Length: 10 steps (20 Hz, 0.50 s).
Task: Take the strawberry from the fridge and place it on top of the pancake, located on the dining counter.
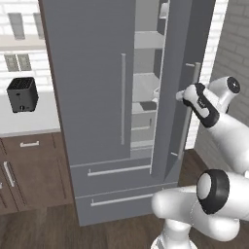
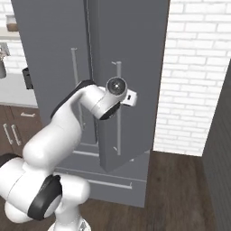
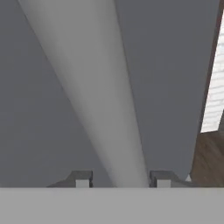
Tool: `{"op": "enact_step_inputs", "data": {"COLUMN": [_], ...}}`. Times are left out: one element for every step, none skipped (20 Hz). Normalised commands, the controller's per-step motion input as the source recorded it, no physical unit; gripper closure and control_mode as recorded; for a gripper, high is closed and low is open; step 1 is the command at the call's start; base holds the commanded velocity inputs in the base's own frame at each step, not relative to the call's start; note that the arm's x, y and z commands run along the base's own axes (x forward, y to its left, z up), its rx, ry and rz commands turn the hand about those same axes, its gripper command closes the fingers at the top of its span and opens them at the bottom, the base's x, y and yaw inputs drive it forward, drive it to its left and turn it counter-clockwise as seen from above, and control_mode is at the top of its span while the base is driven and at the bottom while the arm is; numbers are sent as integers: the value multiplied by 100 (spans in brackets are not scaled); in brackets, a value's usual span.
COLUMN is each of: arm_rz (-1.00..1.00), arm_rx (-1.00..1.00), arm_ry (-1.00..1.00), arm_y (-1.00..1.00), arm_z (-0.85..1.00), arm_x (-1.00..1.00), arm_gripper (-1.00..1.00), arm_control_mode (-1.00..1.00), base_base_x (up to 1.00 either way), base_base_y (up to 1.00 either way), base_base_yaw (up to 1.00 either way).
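The arm reaches up from the base, elbow bent, with its hand level against the front of the fridge's (image 1: 92, 73) right door (image 2: 131, 67). The gripper (image 3: 120, 179) points straight at that door's long bar handle (image 3: 94, 92); in the hand view the two fingertips (image 3: 82, 178) stand apart, one on each side of the bar, with a sliver of space showing beside it, so the jaws look loosened around the handle, not clamped. From the left base view the hand (image 1: 187, 95) sits just at the handle, about halfway up the door.

The right door stands swung partway out, and pale shelves (image 1: 146, 87) show through the gap; I cannot make out the strawberry among them. The left door is closed, with two drawers (image 1: 116, 185) below.

Left of the fridge runs a white countertop over dark wood cabinets (image 1: 29, 165), with a black toaster (image 1: 22, 94) on it. White brick wall (image 2: 194, 72) lies to the right, and dark wood floor (image 2: 176, 194) underfoot.
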Motion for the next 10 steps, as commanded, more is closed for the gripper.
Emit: {"op": "enact_step_inputs", "data": {"arm_rz": [0, 0, 0, 0, 3, 4, 3, 1, 0, 0], "arm_rx": [0, -3, 0, 0, 0, 0, 0, 0, 0, 0], "arm_ry": [3, 9, 10, 2, 0, 0, 0, -7, -13, -9], "arm_y": [0, 0, 0, 4, 8, 1, 0, 0, -25, -26], "arm_z": [0, -26, -21, -10, 0, 0, 0, 7, 4, 0], "arm_x": [0, 0, 0, -27, -61, -73, -66, -74, -91, -94], "arm_gripper": [-100, -100, -100, -100, -100, -100, -100, -100, -100, -100], "arm_control_mode": [-100, -100, -100, -100, -100, -100, -100, -100, -100, -100], "base_base_x": [0, 0, 0, 0, 0, 0, 0, 0, 0, 0], "base_base_y": [0, 0, 0, 0, 0, 0, 0, 0, 0, 0], "base_base_yaw": [0, 0, 0, 0, 0, 0, 0, 0, 0, 0]}}
